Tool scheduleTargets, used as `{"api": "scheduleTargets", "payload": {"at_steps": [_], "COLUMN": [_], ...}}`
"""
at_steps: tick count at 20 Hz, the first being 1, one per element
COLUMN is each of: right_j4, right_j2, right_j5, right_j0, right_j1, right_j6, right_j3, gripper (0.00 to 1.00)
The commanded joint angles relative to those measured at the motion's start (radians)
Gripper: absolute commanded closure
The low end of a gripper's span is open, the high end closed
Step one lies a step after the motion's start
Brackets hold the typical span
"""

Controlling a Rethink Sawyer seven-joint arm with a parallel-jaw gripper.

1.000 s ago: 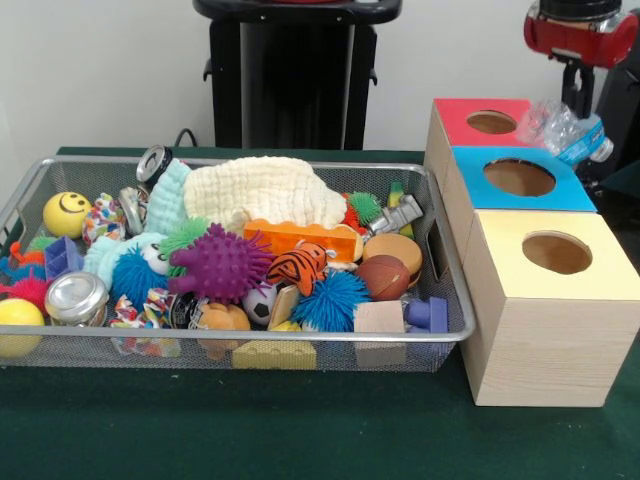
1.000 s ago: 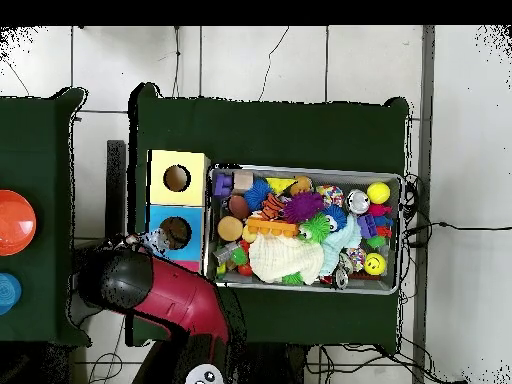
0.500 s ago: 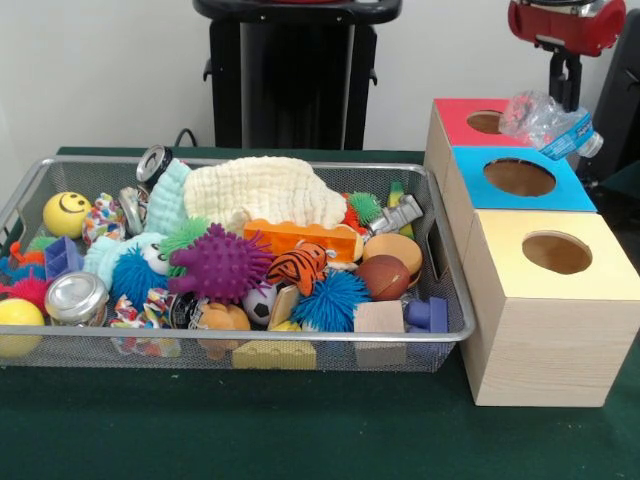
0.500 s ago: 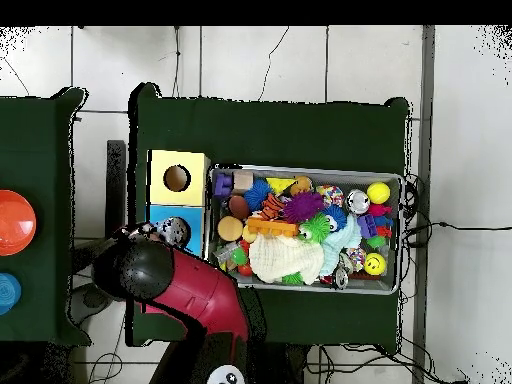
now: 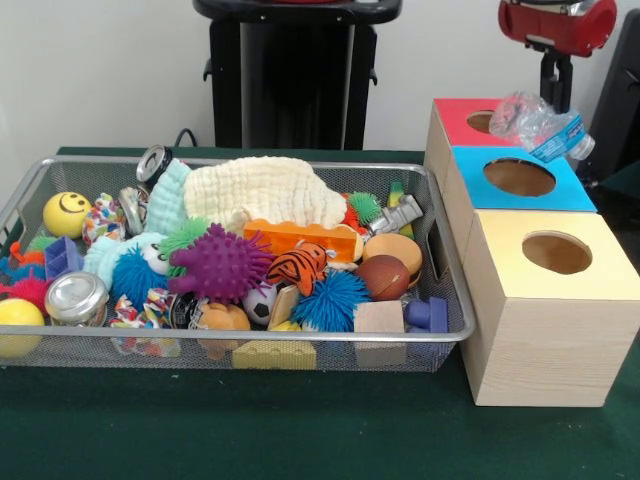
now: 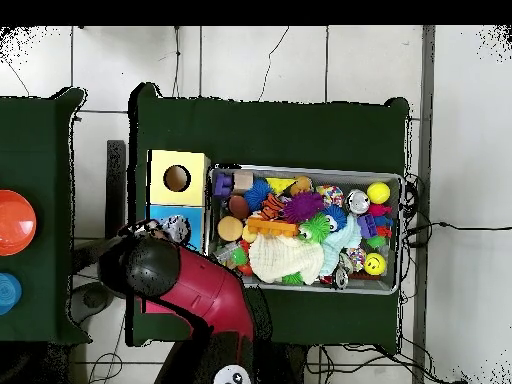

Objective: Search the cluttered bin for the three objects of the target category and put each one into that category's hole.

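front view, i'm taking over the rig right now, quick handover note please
Gripper: fingers in view, closed on the load; a crumpled clear plastic bottle with a blue label hangs under the arm.
Where: the bottle sits above the boundary between the red-topped box and the blue-topped box; I cannot tell which hole it is meant for. The yellow-topped box stands nearest the camera.
Done: the bottle is out of the wire bin.
Left: release it into its hole, then search the bin. What the boxes already hold is not visible.
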Motion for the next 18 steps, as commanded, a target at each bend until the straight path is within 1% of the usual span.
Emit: {"api": "scheduleTargets", "payload": {"at_steps": [1,6,8,11,14,16,18], "right_j4": [0.031,-0.043,-0.065,-0.137,-0.184,-0.196,-0.205], "right_j2": [0.080,0.053,0.050,0.008,-0.028,-0.030,-0.018], "right_j5": [-0.117,-0.121,-0.147,-0.141,-0.064,-0.037,-0.032], "right_j0": [-0.039,-0.046,-0.051,-0.032,-0.009,-0.004,-0.013], "right_j1": [0.010,0.034,0.036,0.048,0.052,0.051,0.053], "right_j6": [0.156,0.103,0.079,0.047,0.061,0.085,0.096], "right_j3": [0.058,0.036,0.039,-0.008,-0.054,-0.066,-0.073], "gripper": [1.00,1.00,1.00,1.00,1.00,1.00,1.00]}}
